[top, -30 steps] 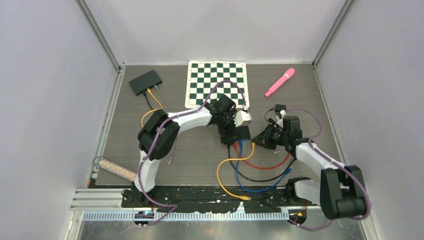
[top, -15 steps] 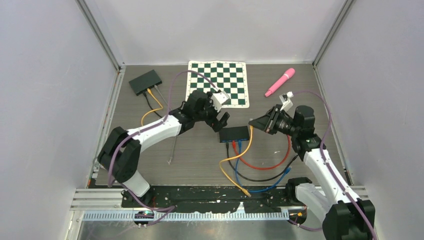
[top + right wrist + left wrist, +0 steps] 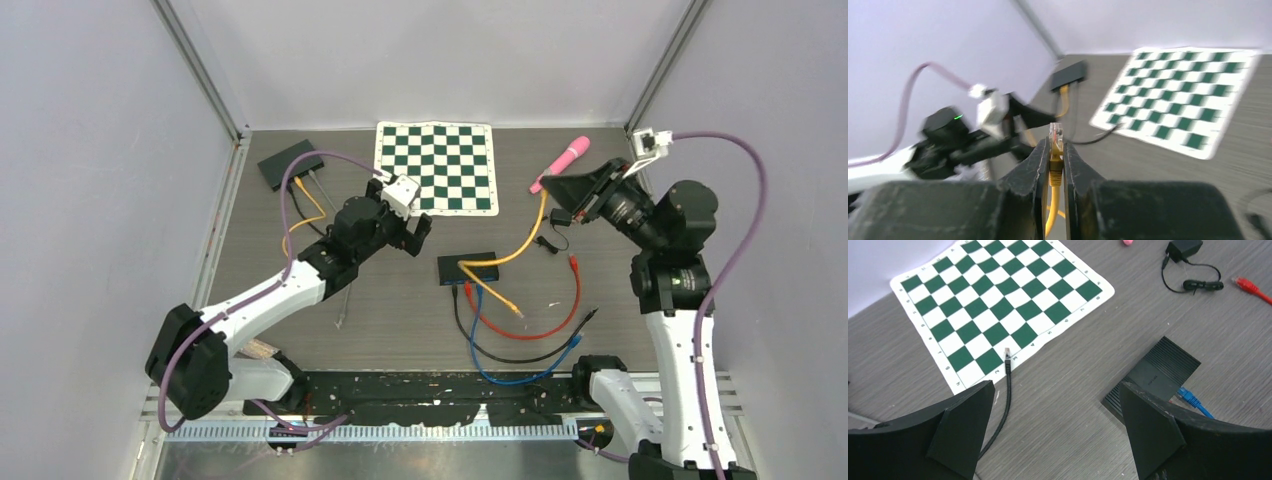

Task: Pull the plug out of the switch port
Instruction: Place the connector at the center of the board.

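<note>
Grey table [image 3: 400,305], white walls. Right gripper [image 3: 1055,146] pinches the yellow plug [image 3: 1055,134] tight and high, well clear of the switch [image 3: 468,268]; plug looks out of its port. Left gripper [image 3: 1055,390] hangs spread wide near the switch, holding nothing.

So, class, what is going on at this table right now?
The right hand is shut on the yellow plug and holds it up in the air, well clear of the switch, with the yellow cable trailing below it. The left hand hangs open just left of the switch, touching nothing. A blue cable runs to the switch's near side.
</note>
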Available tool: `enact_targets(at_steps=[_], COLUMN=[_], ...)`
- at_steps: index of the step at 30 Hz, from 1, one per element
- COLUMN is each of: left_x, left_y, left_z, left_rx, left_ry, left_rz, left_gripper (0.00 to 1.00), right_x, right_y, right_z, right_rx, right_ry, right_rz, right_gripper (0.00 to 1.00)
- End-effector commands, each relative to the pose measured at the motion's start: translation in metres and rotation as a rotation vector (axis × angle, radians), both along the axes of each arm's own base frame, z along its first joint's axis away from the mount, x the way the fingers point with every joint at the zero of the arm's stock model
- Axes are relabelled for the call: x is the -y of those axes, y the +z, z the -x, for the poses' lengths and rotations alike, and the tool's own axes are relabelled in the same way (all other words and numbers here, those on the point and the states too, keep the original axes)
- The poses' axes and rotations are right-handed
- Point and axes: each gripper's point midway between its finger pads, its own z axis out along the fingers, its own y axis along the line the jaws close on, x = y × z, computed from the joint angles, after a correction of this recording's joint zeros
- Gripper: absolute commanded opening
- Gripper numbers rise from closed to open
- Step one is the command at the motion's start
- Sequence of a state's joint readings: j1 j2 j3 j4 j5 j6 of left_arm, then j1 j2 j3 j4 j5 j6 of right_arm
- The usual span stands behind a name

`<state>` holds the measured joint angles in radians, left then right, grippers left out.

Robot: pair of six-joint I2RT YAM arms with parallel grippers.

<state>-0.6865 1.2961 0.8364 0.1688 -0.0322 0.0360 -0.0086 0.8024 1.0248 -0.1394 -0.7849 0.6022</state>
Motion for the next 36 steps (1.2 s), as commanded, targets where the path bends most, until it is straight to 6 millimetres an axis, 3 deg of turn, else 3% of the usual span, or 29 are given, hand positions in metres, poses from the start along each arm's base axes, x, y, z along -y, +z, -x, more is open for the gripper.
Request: enact_targets(at_steps=[1, 3, 6, 9, 10, 11, 12, 13, 14, 15, 16, 17, 19, 23, 27, 29, 33, 36], left_x=[-0.008, -0.006, -0.001, 0.004, 0.006, 0.007, 0.009, 0.01, 0.01, 0.011, 0.011, 0.012, 0.013, 0.012, 0.013, 0.014, 0.02, 0.024], left_y=[0.032, 0.031, 0.027, 0.026, 0.025, 0.024, 0.024, 0.024, 0.023, 0.022, 0.021, 0.021, 0.02, 0.02, 0.019, 0.016, 0.014, 0.013], left_z=[-0.003, 0.001, 0.006, 0.011, 0.012, 0.014, 0.016, 0.017, 0.019, 0.02, 0.023, 0.024, 0.026, 0.027, 0.029, 0.03, 0.031, 0.031], left_rx=[0.078, 0.071, 0.05, 0.031, 0.025, 0.019, 0.013, 0.008, 0.0, -0.006, -0.014, -0.017, -0.019, -0.029, -0.047, -0.056, -0.079, -0.098], left_ry=[0.043, 0.022, -0.013, -0.052, -0.065, -0.076, -0.087, -0.098, -0.106, -0.114, -0.124, -0.132, -0.144, -0.147, -0.162, -0.169, -0.184, -0.197], left_rz=[0.071, 0.07, 0.064, 0.068, 0.069, 0.067, 0.066, 0.066, 0.061, 0.057, 0.055, 0.054, 0.054, 0.041, 0.025, 0.022, 0.041, 0.043], left_gripper=[1.0, 1.0, 0.99, 1.0, 1.0, 1.0, 1.0, 1.0, 1.0, 0.99, 0.99, 0.99, 1.0, 1.0, 1.0, 1.0, 1.0, 1.0], right_x=[0.067, 0.104, 0.129, 0.121, 0.119, 0.11, 0.107, 0.101, 0.101, 0.104, 0.108, 0.112, 0.121, 0.135, 0.142, 0.142, 0.13, 0.119], right_y=[-0.035, -0.041, -0.065, -0.083, -0.1, -0.1, -0.118, -0.119, -0.139, -0.142, -0.165, -0.166, -0.203, -0.222, -0.235, -0.246, -0.246, -0.227], right_z=[-0.034, -0.047, -0.065, -0.083, -0.095, -0.099, -0.111, -0.116, -0.127, -0.132, -0.143, -0.151, -0.175, -0.214, -0.232, -0.232, -0.228, -0.215], right_rx=[-0.136, -0.185, -0.3, -0.38, -0.439, -0.453, -0.518, -0.53, -0.593, -0.626, -0.7, -0.718, -0.829, -0.851, -0.879, -0.9, -0.868, -0.799], right_ry=[-0.38, -0.557, -0.617, -0.517, -0.478, -0.417, -0.379, -0.339, -0.314, -0.317, -0.306, -0.314, -0.317, -0.406, -0.425, -0.401, -0.386, -0.401], right_rz=[0.2, 0.287, 0.37, 0.383, 0.387, 0.369, 0.362, 0.345, 0.346, 0.36, 0.38, 0.395, 0.42, 0.424, 0.501, 0.547, 0.618, 0.611], right_gripper=[0.05, 0.05, 0.05, 0.05, 0.05, 0.05, 0.05, 0.05, 0.05, 0.05, 0.05, 0.05, 0.05, 0.05, 0.06, 0.1, 0.62, 0.73])
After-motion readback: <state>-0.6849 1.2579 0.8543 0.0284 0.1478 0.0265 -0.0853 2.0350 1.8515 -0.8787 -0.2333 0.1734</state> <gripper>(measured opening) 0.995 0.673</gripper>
